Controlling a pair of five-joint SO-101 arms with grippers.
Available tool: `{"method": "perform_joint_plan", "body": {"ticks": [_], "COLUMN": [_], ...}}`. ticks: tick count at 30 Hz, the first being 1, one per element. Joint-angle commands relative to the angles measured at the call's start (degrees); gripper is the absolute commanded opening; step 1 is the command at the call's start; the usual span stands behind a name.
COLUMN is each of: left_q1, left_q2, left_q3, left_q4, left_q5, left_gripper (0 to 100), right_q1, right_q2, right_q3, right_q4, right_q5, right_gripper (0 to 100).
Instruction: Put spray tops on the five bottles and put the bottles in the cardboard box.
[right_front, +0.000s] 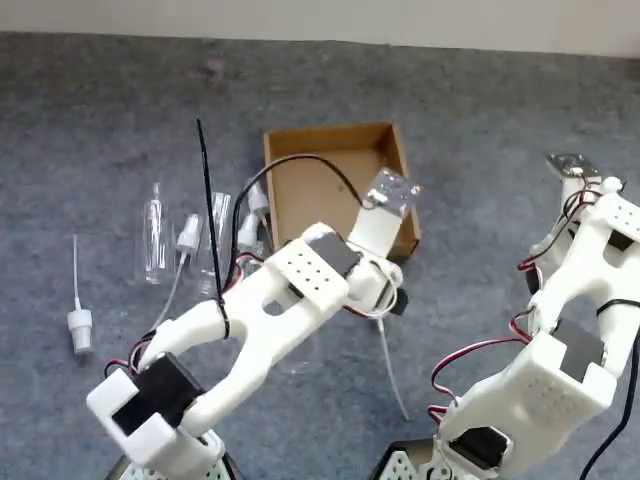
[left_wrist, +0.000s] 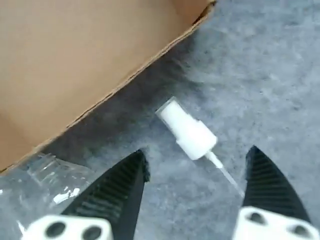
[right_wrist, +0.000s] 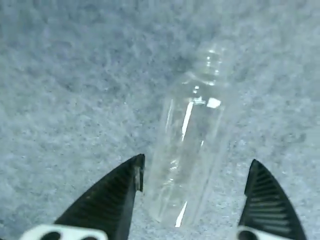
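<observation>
At the far left of the high view we see a loose spray top (right_front: 80, 330) lying on the grey carpet (right_front: 480, 120), its thin dip tube stretched out behind it. Next comes a cluster of bottles (right_front: 155, 240) and white tops lying together on their sides. We cannot tell which of them are already joined.

Just beside them sits the cardboard box (right_front: 320, 190), open side up so bottles can be dropped in. The part of its floor that we can see holds no bottle, so we judge the task to be at an early stage.

The left gripper (left_wrist: 197, 152) hovers close to the box wall with its jaws spread wide and nothing in them. A white spray head (left_wrist: 186, 131) lies on the carpet between them, lined up, we think, for a pick.

Furthest right, the right gripper (right_wrist: 197, 161) hangs low over the carpet, also spread and holding nothing. A clear bottle (right_wrist: 192, 130) lies on its side between the fingers, neck pointing away and uncapped. We read this as one arm preparing to take the bottle and the other its top.
</observation>
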Motion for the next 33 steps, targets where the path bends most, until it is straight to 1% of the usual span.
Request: {"method": "perform_joint_plan", "body": {"ticks": [1,4,7,13,15,18,21,23,27,29,33], "left_q1": [-3.21,-3.56,-1.98,-0.13,-0.13,-0.13,-0.13,-0.04,-0.04,0.31,2.24], "left_q2": [4.09,9.36,13.23,16.4,16.4,16.31,16.31,16.31,16.22,15.87,9.45], "left_q3": [-1.1,-3.65,-7.08,-9.19,-9.19,-9.19,-9.19,-9.89,-14.02,-16.57,-17.1], "left_q4": [-0.88,-1.67,-1.67,-1.67,-1.58,-1.49,-1.23,1.05,7.56,10.9,14.51], "left_q5": [3.16,3.08,3.08,3.08,2.99,2.81,-1.14,-2.9,-3.69,-6.51,-7.91], "left_gripper": [26,26,26,26,21,9,1,0,0,0,0], "right_q1": [-0.57,-0.84,-0.75,-0.75,-0.75,-0.75,-0.48,-0.48,-0.84,-1.45,-2.86], "right_q2": [-0.48,-0.31,2.24,9.54,10.42,10.59,10.59,10.51,10.24,9.89,5.93], "right_q3": [-3.03,-2.77,-3.21,-3.38,-3.38,-3.38,-3.38,-3.38,-3.47,-4.26,-5.67], "right_q4": [-3.12,-6.73,-7.08,-7.08,-7.08,-6.99,-6.9,-6.9,-6.64,-6.55,-2.42], "right_q5": [0.26,-0.09,-2.46,-2.29,-2.29,-2.29,-2.29,-2.29,-2.37,-2.37,-2.29], "right_gripper": [27.4,27.4,27.4,26.8,22.7,15.2,10.8,8.9,3.0,0.3,0.2]}}
